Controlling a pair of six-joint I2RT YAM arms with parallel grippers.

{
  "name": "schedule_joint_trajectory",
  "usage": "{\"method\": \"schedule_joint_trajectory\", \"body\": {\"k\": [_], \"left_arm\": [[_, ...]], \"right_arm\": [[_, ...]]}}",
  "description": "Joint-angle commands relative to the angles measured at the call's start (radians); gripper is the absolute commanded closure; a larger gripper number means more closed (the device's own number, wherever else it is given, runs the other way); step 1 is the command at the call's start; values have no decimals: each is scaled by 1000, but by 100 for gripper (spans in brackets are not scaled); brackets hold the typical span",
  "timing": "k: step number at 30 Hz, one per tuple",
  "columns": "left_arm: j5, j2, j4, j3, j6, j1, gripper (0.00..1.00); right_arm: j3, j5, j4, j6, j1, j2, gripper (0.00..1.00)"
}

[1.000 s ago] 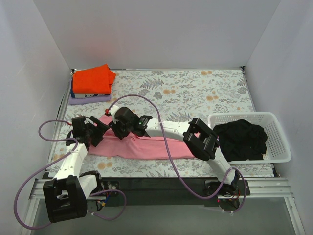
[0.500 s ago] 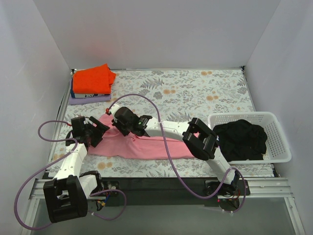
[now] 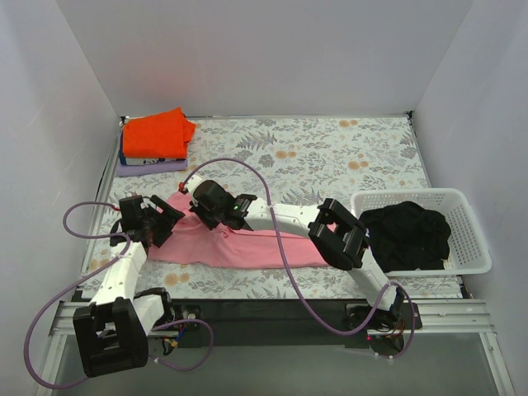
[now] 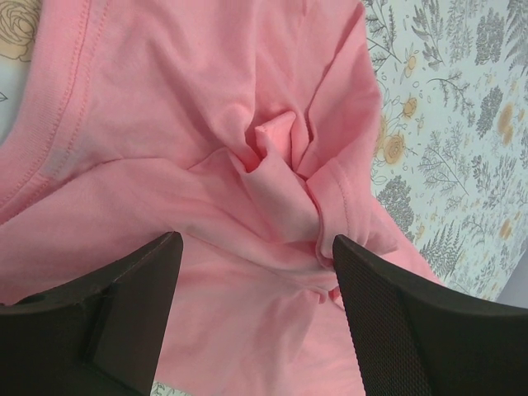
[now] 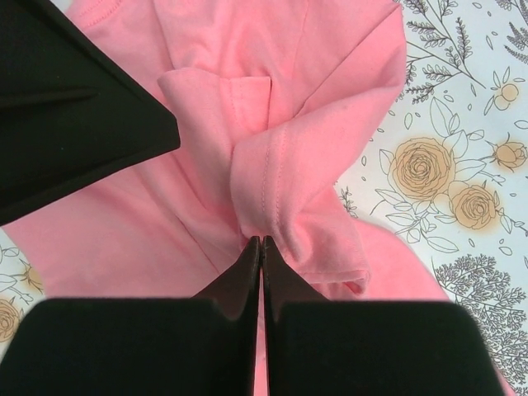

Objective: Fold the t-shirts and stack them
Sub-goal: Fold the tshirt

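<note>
A light pink soft-cloth t-shirt (image 3: 235, 250) lies spread in a long band across the near-left part of the flower-printed desk (image 3: 330, 157), running from in front of the left arm toward the right arm's elbow. Its cloth is rumpled, with a sleeve folded over and bunched near its left end.

The right claw (image 5: 261, 247) reaches across to that left end. Its black fingers (image 5: 239, 285) are pressed flat together, and they pinch a gathered fold of the stitched sleeve hem. Creases in the pink cloth run up to the tips.

The left claw (image 4: 256, 256) hangs just above the same end of the pink t-shirt. Its two black fingers (image 4: 140, 289) are spread wide, one on each side of a small knot of bunched cloth, and nothing is gripped between them.

At the far left corner of the desk a bright orange-red folded t-shirt (image 3: 157, 134) sits on top of a small stack. A lavender folded garment (image 3: 148, 167) lies at the bottom of it; the layers between are too thin to make out.

On the right edge of the desk stands a white plastic mesh basket (image 3: 466, 239) holding a crumpled black garment (image 3: 408, 235). It is well apart from the pink t-shirt.
</note>
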Motion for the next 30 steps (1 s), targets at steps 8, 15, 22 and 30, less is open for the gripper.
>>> {"method": "schedule_joint_trajectory", "body": {"k": [8,15,22,30], "left_arm": [[35,-49,-3,89,82,8,28],[150,8,54,114,108,5,28],[262,68,189,107,7,-27,30],[135,178,224,155,157,-171,35]], "right_arm": [[-61,58,37,58,-14,-196,99],[-73,46,43,92,-60,-210,99],[-100,39,54,150,-105,-212,99],[-92,-19,54,208,-174,-180,99]]}}
